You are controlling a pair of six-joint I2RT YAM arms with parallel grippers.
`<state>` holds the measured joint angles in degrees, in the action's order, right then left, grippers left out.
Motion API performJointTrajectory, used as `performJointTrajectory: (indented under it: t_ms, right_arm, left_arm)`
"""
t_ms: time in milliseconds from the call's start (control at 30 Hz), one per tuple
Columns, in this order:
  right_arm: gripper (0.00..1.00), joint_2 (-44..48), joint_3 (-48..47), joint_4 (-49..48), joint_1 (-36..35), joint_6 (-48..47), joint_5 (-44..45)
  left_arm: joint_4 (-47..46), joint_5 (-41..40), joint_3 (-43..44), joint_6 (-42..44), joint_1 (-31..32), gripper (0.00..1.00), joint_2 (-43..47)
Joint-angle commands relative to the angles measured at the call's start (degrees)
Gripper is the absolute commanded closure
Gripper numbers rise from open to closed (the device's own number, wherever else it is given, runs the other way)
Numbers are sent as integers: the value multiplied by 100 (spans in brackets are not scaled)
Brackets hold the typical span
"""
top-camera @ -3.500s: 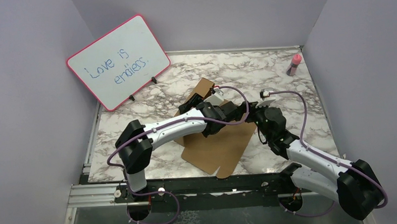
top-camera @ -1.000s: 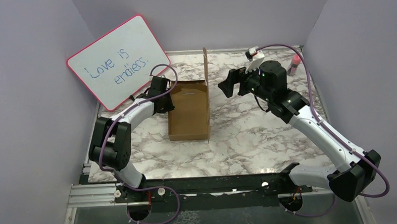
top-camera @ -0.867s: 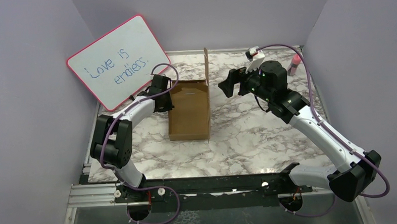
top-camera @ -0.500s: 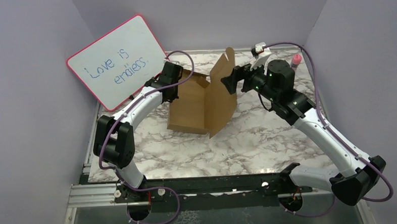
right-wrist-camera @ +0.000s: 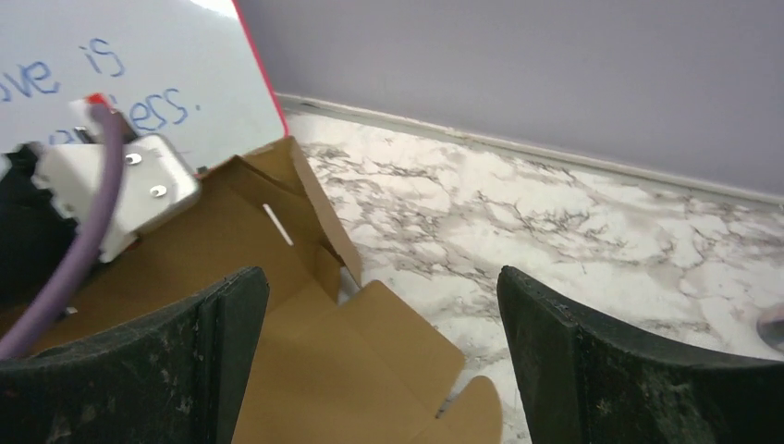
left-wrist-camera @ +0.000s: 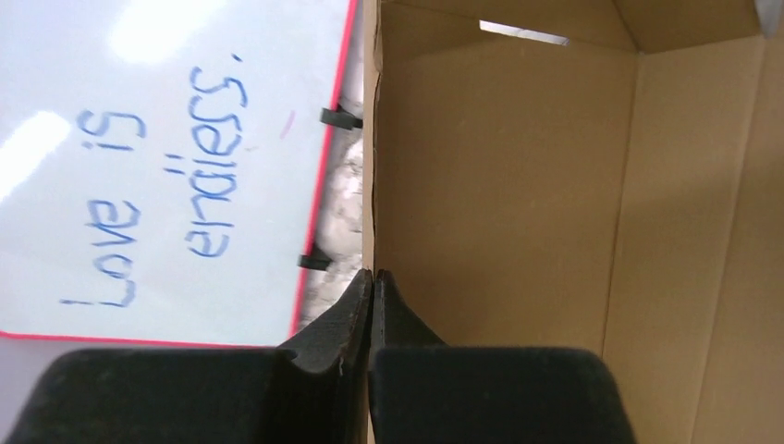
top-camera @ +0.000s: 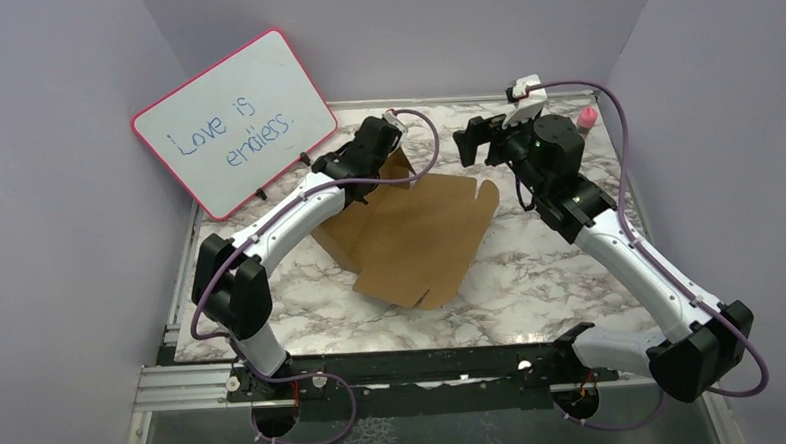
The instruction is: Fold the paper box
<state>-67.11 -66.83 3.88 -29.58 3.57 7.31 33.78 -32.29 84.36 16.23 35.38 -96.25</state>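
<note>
Top external view shows you the paper box (top-camera: 420,241) at mid-table: plain brown corrugated cardboard with matte faces, die-cut, with a rounded tab on its right edge. Most of it lies opened out on the table (top-camera: 541,266), whose top is white marble veined in grey. Its far-left corner is raised under the left end effector (top-camera: 384,144).

From the left wrist you look along a thin upright wall of the box. Your left end effector (left-wrist-camera: 372,282) is pinched shut on that wall's edge, with creased inner panels to its right. The whiteboard (left-wrist-camera: 166,139), glossy white with a pink frame and blue handwriting, fills the left of that view.

From the right wrist, your right end effector (right-wrist-camera: 379,296) stands wide open with nothing between its rough black fingers. It hangs above the table just beyond the box's far-right edge. A narrow slit (right-wrist-camera: 275,222) shows in one flap below it. A small pink bottle (top-camera: 585,124) stands at the far right corner.

Half a second ago the large panel stood steeply tilted near the right end effector; now it lies much flatter, spread toward the right. A second ago the box stood as a neat shallow tray with one flap upright, and the left end effector was at its left side.
</note>
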Motion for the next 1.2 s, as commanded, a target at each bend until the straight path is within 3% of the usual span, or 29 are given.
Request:
performJointTrajectory:
  t_ms: [0,167,333,600,733,833,1000,1167]
  right_arm:
    - [0,-178,520,-873,566,254,-256]
    - [0,-521,1430,-2404,1481,490,-1986]
    - [1,-1623,1707,-3379,1541,315,-2698]
    - [2,-2901,2018,-4964,1675,306,-3764]
    - [3,-3240,2170,-5246,1844,290,-4360]
    - [4,-3392,2263,-5404,1905,205,-4772]
    - [12,-3466,2211,-5290,2217,163,-5318]
    - [13,-3450,2225,-5348,2509,253,-5730]
  left_arm:
    - [-341,-663,107,1281,303,100,320]
    - [-1002,-730,-415,2001,658,100,671]
    - [-1531,-1226,-1117,2618,1238,100,857]
    - [-1866,-1564,-1571,2859,1951,99,960]
    - [-1931,-1682,-1734,2863,2251,86,943]
    - [-1970,-1806,-1751,2818,2438,70,915]
    - [-1973,-1812,-1703,2672,2592,53,1074]
    - [-1939,-1503,-1585,2361,2588,39,1321]
